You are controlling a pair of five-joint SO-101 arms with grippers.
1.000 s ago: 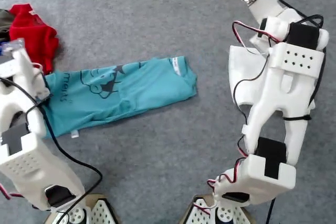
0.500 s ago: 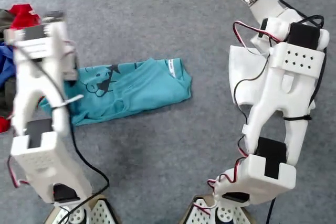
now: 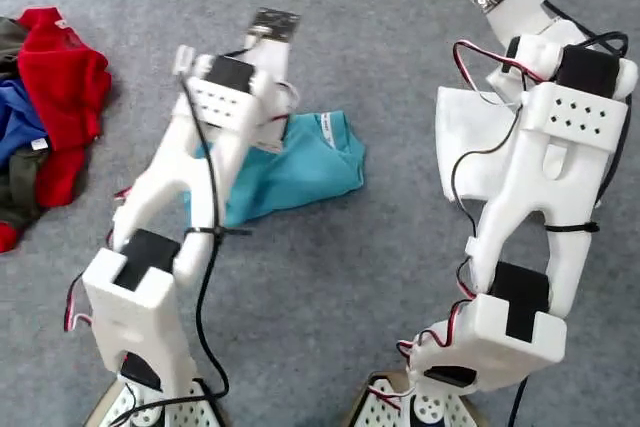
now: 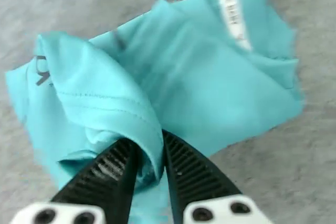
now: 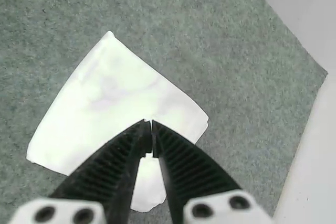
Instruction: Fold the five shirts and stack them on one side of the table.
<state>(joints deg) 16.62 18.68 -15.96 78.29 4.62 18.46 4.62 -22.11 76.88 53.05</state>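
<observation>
A teal shirt (image 3: 305,162) lies bunched near the table's middle, with one end doubled over the rest. My left gripper (image 4: 150,157) is shut on a fold of the teal shirt (image 4: 210,93) and holds that fold above the cloth below. In the high view the left arm (image 3: 215,137) stretches over the shirt's left part and hides it. A folded white shirt (image 3: 462,147) lies flat at the right side. My right gripper (image 5: 151,131) hangs shut above the white shirt (image 5: 113,100) with nothing between its fingers.
A heap of unfolded shirts sits at the far left edge: red (image 3: 62,77), blue (image 3: 20,122) and a dark one (image 3: 18,192). The right arm (image 3: 545,177) stands over the right side. The grey mat's edge (image 5: 310,85) runs close beyond the white shirt.
My left arm swung from the table's left edge toward the middle, carrying the teal shirt's left end over onto the rest. The heap at the left is uncovered. The right arm stayed still.
</observation>
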